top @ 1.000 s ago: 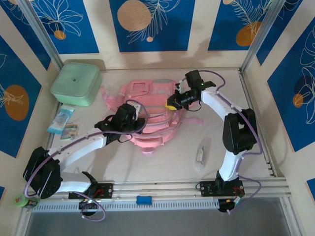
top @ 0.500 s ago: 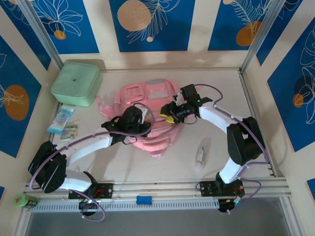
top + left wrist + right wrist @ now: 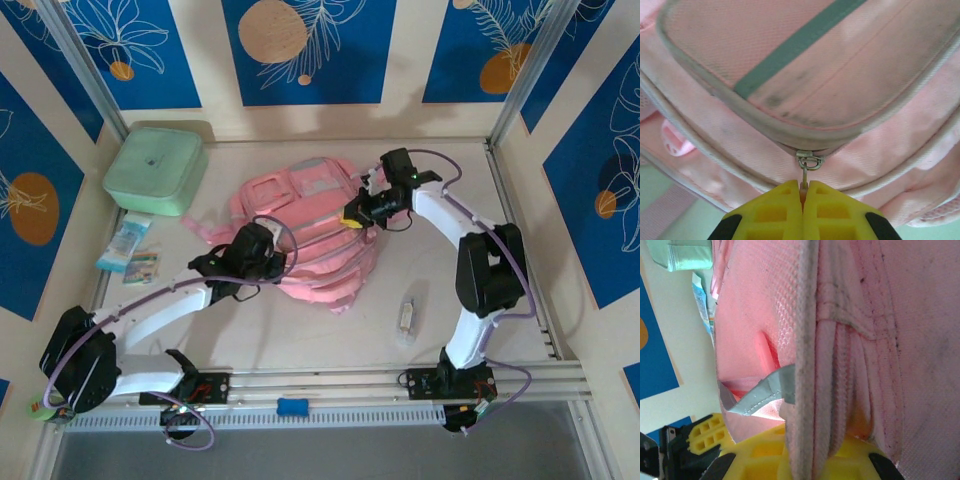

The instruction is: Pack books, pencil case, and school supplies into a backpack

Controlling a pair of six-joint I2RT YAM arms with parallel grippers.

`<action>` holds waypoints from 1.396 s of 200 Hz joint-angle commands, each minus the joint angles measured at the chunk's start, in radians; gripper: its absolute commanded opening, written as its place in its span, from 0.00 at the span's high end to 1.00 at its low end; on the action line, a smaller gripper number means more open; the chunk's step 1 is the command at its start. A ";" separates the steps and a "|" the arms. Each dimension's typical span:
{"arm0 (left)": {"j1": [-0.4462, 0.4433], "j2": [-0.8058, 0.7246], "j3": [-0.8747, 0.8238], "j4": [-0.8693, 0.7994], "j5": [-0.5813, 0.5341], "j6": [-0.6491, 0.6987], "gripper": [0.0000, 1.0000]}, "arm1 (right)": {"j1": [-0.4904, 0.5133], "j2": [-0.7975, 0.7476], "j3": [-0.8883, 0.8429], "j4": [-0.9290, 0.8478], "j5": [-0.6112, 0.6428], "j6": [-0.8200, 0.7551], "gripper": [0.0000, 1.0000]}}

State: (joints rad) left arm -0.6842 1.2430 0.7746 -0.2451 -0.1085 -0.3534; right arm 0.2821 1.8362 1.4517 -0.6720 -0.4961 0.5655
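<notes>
Relative to one second earlier, the pink backpack [image 3: 300,205] has swung round on the table [image 3: 330,350], its lower corner now nearer the right arm's base. The left gripper [image 3: 272,262] has dropped slightly toward the near edge, and the right gripper [image 3: 352,214] sits about where it was. The backpack lies between the two grippers, touching both.

The mint-green lidded box [image 3: 155,170] stands well apart from the left gripper, up and to its left.

Left gripper [image 3: 803,192], wrist view: yellow fingers [image 3: 775,210] pressed together on the metal zipper pull [image 3: 809,161]. The slider sits just ahead of the fingertips, under a grey-piped pocket flap of the backpack [image 3: 850,65].

Right gripper [image 3: 807,460], wrist view: yellow fingers [image 3: 757,447] closed on a thick piped edge of the backpack [image 3: 755,300], with the fabric running straight out ahead of them.

The pale blue flat packets [image 3: 128,247] lie well apart to the left of the left gripper.

The wrapped stick [image 3: 406,318] lies on the bare table behind the right gripper, toward its arm's base. It is well apart from the gripper and outside the backpack.
</notes>
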 commanded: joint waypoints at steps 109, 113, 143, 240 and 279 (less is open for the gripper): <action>-0.103 -0.039 -0.019 -0.078 0.128 -0.123 0.52 | 0.044 -0.442 -0.327 -0.228 0.567 0.111 0.01; -0.118 -0.044 -0.024 -0.072 0.127 -0.135 0.50 | 0.048 -0.461 -0.346 -0.249 0.597 0.140 0.01; -0.217 -0.075 -0.077 0.040 0.109 -0.238 0.41 | 0.086 -0.574 -0.505 -0.357 0.715 0.306 0.01; -0.267 -0.103 -0.147 0.073 0.052 -0.294 0.32 | 0.276 -0.576 -0.800 -0.198 0.674 0.579 0.01; -0.267 -0.133 -0.150 0.025 0.012 -0.290 0.31 | 0.360 -0.505 -0.786 -0.153 0.677 0.609 0.04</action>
State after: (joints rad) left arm -0.9478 1.1397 0.6270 -0.1822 -0.0521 -0.6323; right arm 0.6193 1.3022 0.6544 -0.8700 0.2005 1.1278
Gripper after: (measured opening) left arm 0.687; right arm 0.988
